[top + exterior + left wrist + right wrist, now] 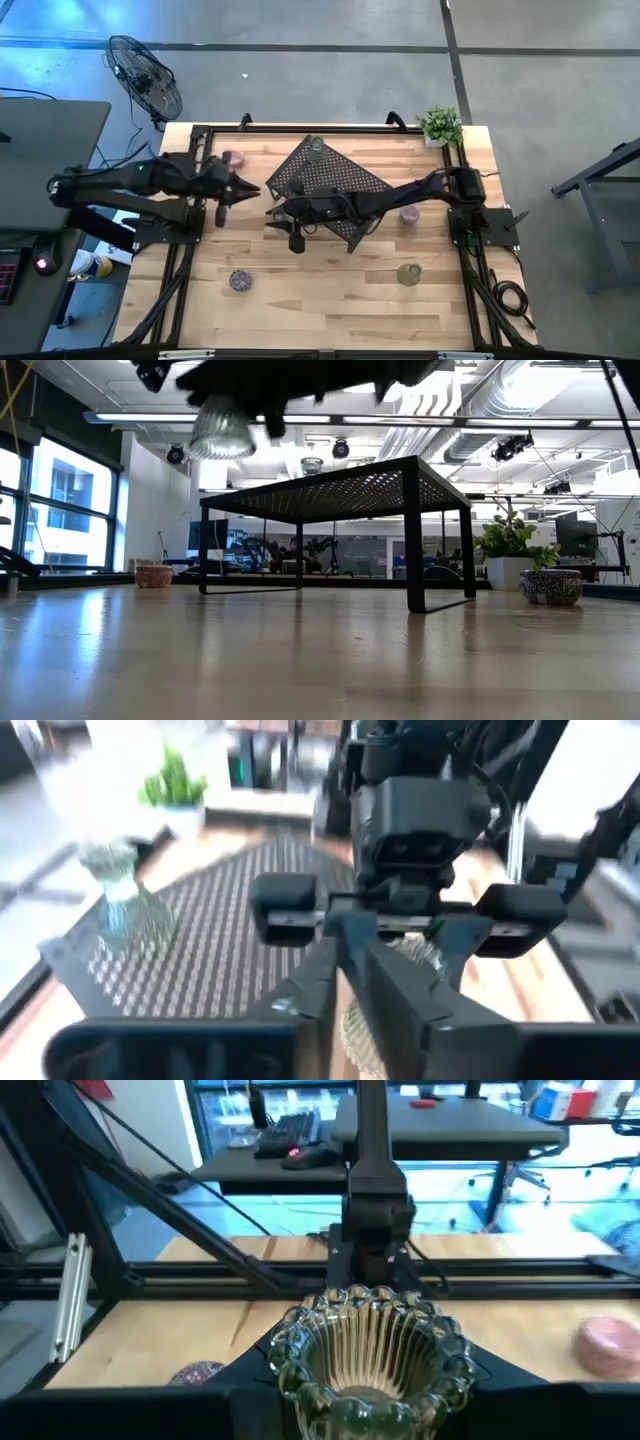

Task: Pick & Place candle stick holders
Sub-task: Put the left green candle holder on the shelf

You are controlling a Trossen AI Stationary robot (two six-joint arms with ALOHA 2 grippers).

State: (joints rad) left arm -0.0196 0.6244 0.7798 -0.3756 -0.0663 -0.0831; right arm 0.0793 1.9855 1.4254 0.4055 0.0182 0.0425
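Observation:
My right gripper (288,215) reaches over from the table's right, past the black perforated rack (335,180), and is shut on a clear ribbed glass holder (365,1345), high above the table in the low view (220,428). My left gripper (250,188) is shut and empty, pointing at it from the left. Another clear holder (316,150) stands on the rack's top. On the table stand a pink holder (233,158) at the far left, a pink one (408,214) beside the rack, a purple one (240,280) and a pale green one (408,273) nearer the front. My right gripper pinches the clear holder's upper side walls between its two fingers, one on each side. The fingers come from the table's right. The holder sits upright with its scalloped rim (370,1300) up, lifted clear of table and rack.
A small potted green plant (440,125) stands at the far right corner. The rack stands on thin legs (413,535) at the table's far middle. Bare wood lies along the front (320,310). A fan (145,75) stands on the floor beyond the far left corner.

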